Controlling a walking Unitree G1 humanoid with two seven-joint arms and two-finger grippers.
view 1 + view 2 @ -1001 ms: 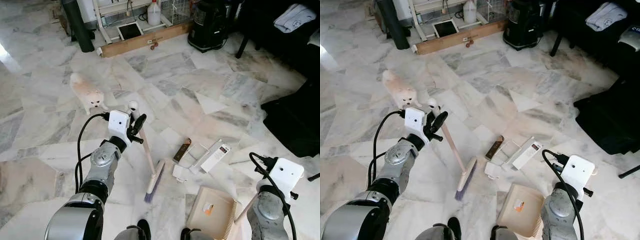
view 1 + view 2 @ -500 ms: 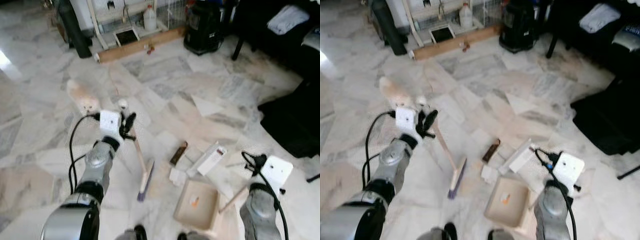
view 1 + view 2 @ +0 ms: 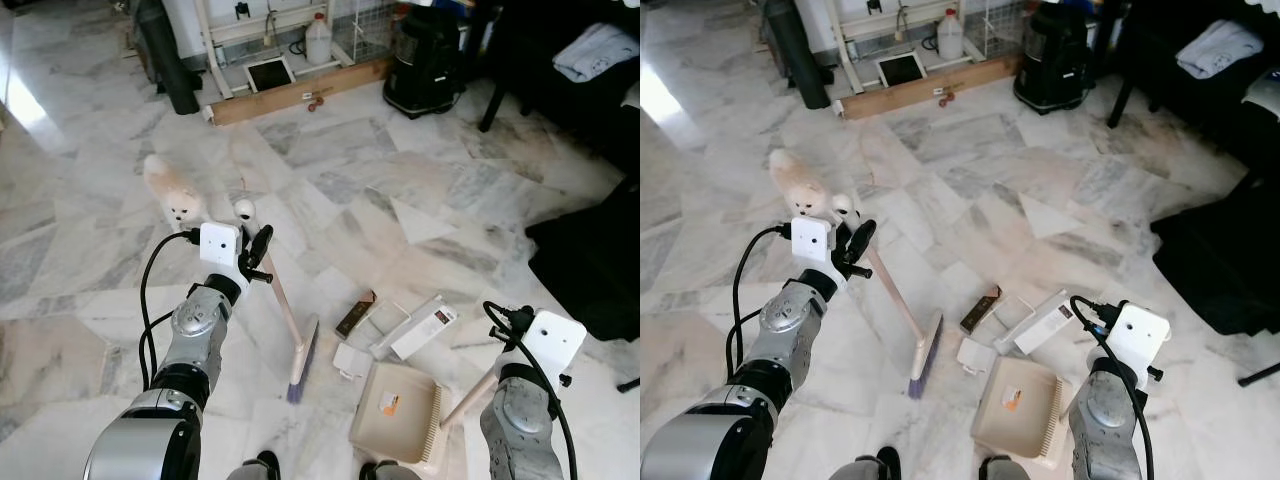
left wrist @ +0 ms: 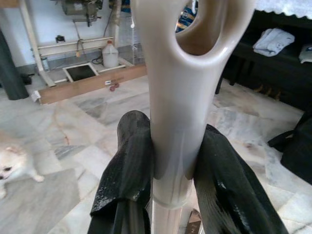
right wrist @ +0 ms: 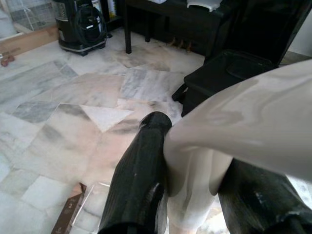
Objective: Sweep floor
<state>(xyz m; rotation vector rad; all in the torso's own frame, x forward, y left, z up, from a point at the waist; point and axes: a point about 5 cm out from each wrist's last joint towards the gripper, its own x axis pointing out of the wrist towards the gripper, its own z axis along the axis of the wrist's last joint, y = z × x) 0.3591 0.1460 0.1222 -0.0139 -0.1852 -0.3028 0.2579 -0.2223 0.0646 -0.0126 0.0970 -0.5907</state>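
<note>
One dog (image 3: 176,195) near broom (image 3: 290,322); boxes (image 3: 412,328) beside dustpan (image 3: 395,402).

We see even daylight and sharp head views, glare on the glossy white marble floor (image 3: 20,100) at upper left; the wrist views' near foreground looks soft.

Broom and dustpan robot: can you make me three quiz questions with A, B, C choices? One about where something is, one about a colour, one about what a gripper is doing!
1. Where is the dog?
A. Beyond the left gripper
B. On the dustpan
C. Beside the black vacuum

2. What colour is the dustpan?
A. Red
B. Beige
C. Blue

3. What is the left gripper doing?
A. Hanging open
B. Holding the jug
C. Clamped on the broom handle

Answers: 1 A, the dog stands on the marble past that gripper. 2 B, the pan is beige. 3 C, both black fingers press the handle.
</note>
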